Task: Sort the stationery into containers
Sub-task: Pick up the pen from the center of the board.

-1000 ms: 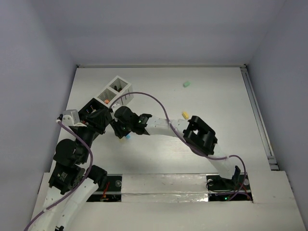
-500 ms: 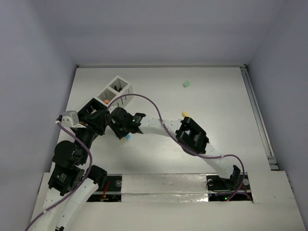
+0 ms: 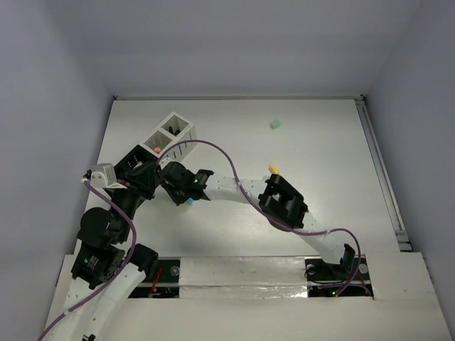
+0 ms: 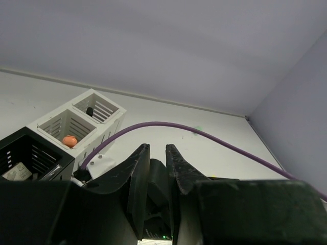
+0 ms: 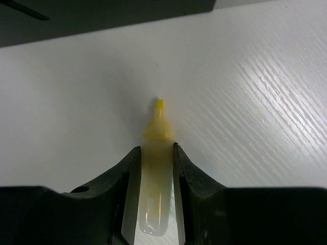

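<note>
My right gripper [image 5: 156,176] is shut on a yellow marker [image 5: 157,153], whose tip points away over the white table; in the top view this gripper [image 3: 182,193] is reached far left, close to my left gripper [image 3: 151,179]. My left gripper [image 4: 157,149] has its jaws nearly together with nothing between them. The white two-compartment container [image 3: 173,133] holds an orange piece [image 4: 69,140] in one cell and a black piece [image 4: 89,111] in the other. The black container [image 3: 131,159] stands beside it, partly hidden by my left wrist. A small blue piece [image 3: 188,205] lies by my right gripper.
A green piece [image 3: 276,123] lies at the far middle of the table and a yellow piece [image 3: 273,169] beside my right arm's elbow. The purple cable [image 4: 214,139] arcs over the containers. Walls close in the table on three sides.
My right arm has shifted left, bringing its gripper closer to my left gripper and the containers. The left arm has barely moved.
</note>
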